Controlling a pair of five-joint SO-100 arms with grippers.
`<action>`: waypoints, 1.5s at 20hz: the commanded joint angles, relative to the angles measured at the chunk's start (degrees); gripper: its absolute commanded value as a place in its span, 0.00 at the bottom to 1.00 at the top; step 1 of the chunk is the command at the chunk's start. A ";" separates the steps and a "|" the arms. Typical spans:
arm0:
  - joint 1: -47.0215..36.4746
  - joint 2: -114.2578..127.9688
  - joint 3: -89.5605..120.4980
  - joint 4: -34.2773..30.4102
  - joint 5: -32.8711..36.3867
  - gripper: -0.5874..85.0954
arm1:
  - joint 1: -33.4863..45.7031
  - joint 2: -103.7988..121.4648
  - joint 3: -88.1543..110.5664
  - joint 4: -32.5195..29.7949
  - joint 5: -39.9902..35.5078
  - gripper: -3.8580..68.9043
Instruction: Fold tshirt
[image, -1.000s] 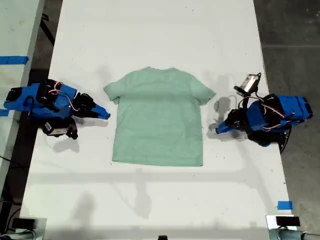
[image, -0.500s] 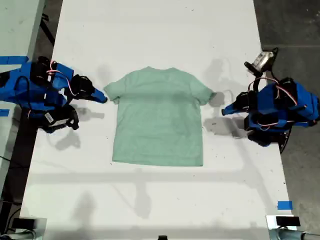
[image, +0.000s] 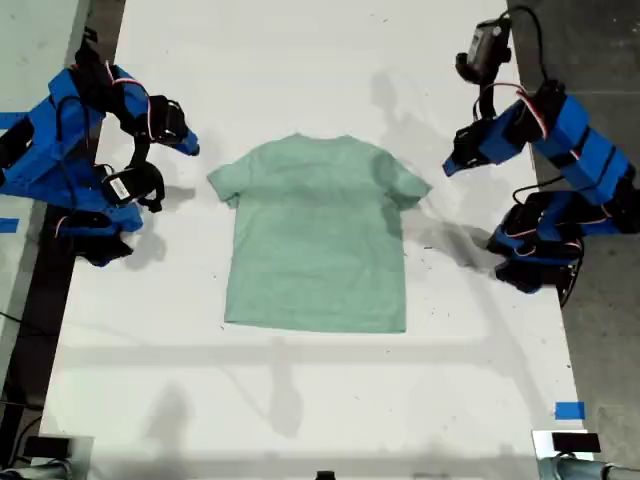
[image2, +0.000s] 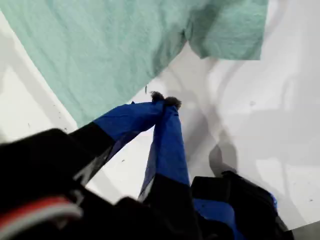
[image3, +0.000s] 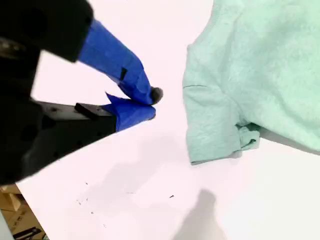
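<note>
Tshirt (image: 315, 235) flat on table (image: 300, 400) | first claw (image2: 165, 101) clenched, empty | second claw (image3: 152, 102) clenched; curled sleeve hem seen only here

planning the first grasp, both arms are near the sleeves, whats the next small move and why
Probably open the fingers of my first gripper and my second gripper. The tshirt lies flat and unfolded on the table, and each gripper sits shut over bare table just beside a sleeve, touching no cloth. Shut fingers cannot pinch anything, so opening comes before lowering.
</note>
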 joint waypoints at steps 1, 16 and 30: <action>-0.62 -1.14 -2.81 0.44 1.14 0.03 | 3.96 -4.92 -8.96 0.97 -6.50 0.19; 0.09 -4.83 0.44 -2.99 0.62 0.13 | 16.70 -16.79 16.26 -29.00 -18.19 0.45; -0.62 -9.14 1.58 -5.36 0.97 0.14 | 18.81 -42.80 9.49 -35.95 -20.48 0.07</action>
